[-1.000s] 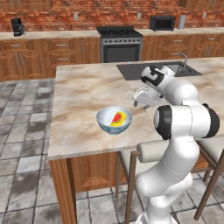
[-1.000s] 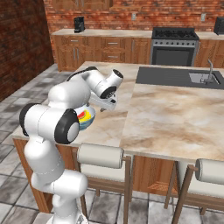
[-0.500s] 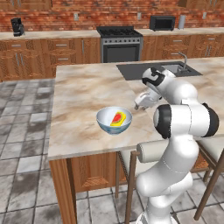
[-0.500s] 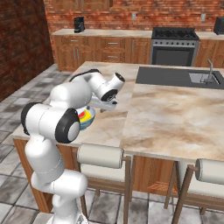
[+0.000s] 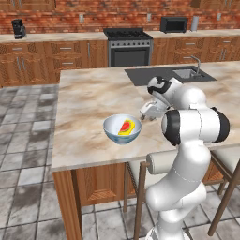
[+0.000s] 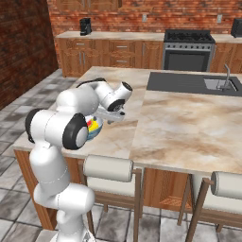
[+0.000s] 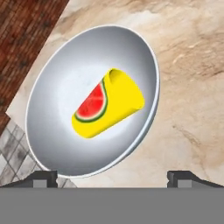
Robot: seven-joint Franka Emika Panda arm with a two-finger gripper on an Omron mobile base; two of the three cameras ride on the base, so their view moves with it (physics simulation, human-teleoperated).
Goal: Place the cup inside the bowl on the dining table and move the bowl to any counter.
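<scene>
The bowl [image 5: 111, 125], white inside with a blue-grey outside, stands on the dining table [image 5: 89, 93] near its front edge. The yellow cup [image 5: 125, 127] with its red patch lies on its side inside the bowl. My gripper [image 5: 147, 112] hovers just right of the bowl, open and holding nothing. In the right base view the bowl [image 6: 98, 133] and cup [image 6: 95, 125] peek out behind my arm, with the gripper [image 6: 113, 116] beside them. In the hand view the bowl [image 7: 61, 87] and cup [image 7: 109, 103] lie ahead of the open gripper [image 7: 113, 177].
An inset dark sink [image 5: 185, 73] with a faucet sits at the table's far right. The counter [image 5: 47, 37] with a stove [image 5: 129, 47] runs along the brick wall. Stools [image 6: 108, 168] stand at the table's near side.
My hand has sunk a little and come nearer beside the bowl. The jaws stay open; bowl and cup have not moved.
</scene>
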